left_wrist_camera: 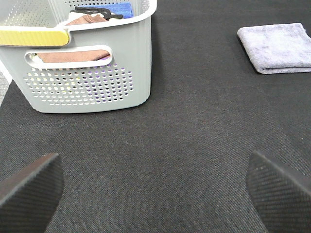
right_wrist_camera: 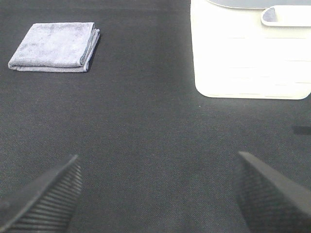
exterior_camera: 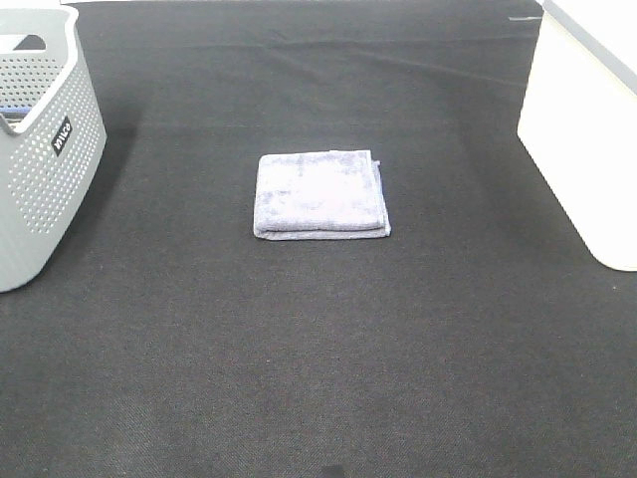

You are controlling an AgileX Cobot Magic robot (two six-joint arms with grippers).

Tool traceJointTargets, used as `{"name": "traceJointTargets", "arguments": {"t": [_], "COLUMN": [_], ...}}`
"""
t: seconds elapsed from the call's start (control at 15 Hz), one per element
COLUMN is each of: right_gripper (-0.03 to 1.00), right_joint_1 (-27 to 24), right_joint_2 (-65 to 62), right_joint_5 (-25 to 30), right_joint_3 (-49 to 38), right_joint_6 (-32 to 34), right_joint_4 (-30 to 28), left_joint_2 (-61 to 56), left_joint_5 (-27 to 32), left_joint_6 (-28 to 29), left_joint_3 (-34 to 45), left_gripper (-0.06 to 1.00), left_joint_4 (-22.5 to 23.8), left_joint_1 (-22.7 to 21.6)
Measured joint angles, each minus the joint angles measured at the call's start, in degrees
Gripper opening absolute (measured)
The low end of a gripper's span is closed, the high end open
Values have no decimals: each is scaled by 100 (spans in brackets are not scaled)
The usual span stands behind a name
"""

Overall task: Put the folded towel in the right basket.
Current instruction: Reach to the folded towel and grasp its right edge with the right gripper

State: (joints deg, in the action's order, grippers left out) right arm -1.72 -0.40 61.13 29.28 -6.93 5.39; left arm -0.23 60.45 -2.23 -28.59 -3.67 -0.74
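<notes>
A folded lavender-grey towel (exterior_camera: 320, 194) lies flat on the black mat in the middle of the exterior view. It also shows in the left wrist view (left_wrist_camera: 277, 47) and the right wrist view (right_wrist_camera: 54, 46). The white right basket (exterior_camera: 587, 129) stands at the right edge; the right wrist view shows its wall (right_wrist_camera: 250, 58). My left gripper (left_wrist_camera: 155, 189) is open and empty, well short of the towel. My right gripper (right_wrist_camera: 158, 194) is open and empty, apart from the towel and the basket. Neither gripper shows in the exterior view.
A grey perforated basket (exterior_camera: 40, 149) stands at the left edge and holds several cloths, seen in the left wrist view (left_wrist_camera: 82, 63). The black mat (exterior_camera: 318, 349) covers the whole table.
</notes>
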Motion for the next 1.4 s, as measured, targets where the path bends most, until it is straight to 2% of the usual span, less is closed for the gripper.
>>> {"name": "traceJointTargets", "arguments": {"t": [1.4], "right_gripper": [80], "right_joint_1": [0], "right_joint_2": [0], "right_joint_5": [0], "right_joint_3": [0], "right_joint_6": [0], "right_joint_4": [0], "left_joint_2": [0], "left_joint_5": [0], "left_joint_6": [0], "left_joint_3": [0], "left_gripper": [97], "left_joint_4": [0], "left_joint_1": [0]}}
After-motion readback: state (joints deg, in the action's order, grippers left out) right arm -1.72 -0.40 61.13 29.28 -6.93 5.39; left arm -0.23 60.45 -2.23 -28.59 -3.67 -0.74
